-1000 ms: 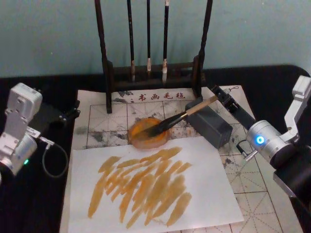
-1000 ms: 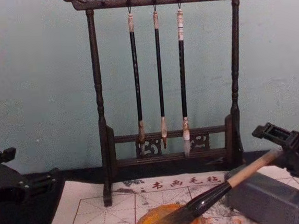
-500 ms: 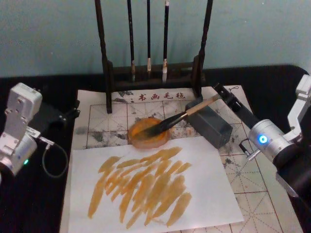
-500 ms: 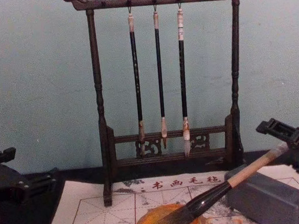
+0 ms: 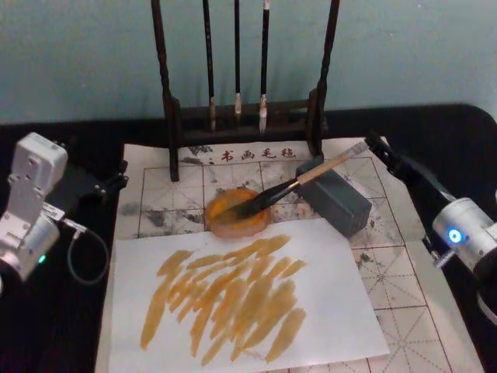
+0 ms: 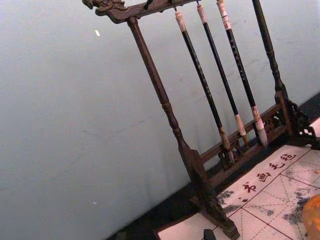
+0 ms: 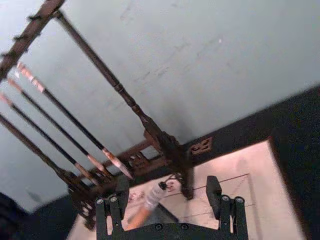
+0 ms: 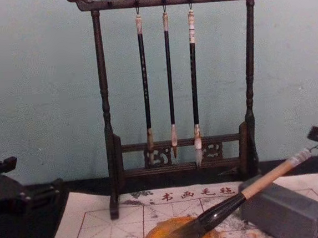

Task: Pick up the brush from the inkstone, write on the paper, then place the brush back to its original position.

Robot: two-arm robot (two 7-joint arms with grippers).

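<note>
Lying slantwise, the brush [image 5: 291, 186] is seen with its bristle tuft resting in the orange-stained inkstone [image 5: 237, 211] and its pale handle propped on the grey block [image 5: 335, 198], the cord end pointing up and outward toward the right gripper [image 7: 165, 197]. The jaws of that gripper are spread, and in the right wrist view the handle's tip is seen just ahead of them, between their lines but not touched. The brush's long axis is thus aimed almost straight at the open jaws, so it is judged that any further retreat would be made along that axis. The white sheet [image 5: 241, 299] covered with ochre strokes lies in front of the inkstone, on the red-gridded paper [image 5: 404, 311] that covers the table. The writing and the return of the brush are judged complete. The left gripper [image 5: 105, 185] is parked well apart on the far side of the inkstone; its jaws are spread.
</note>
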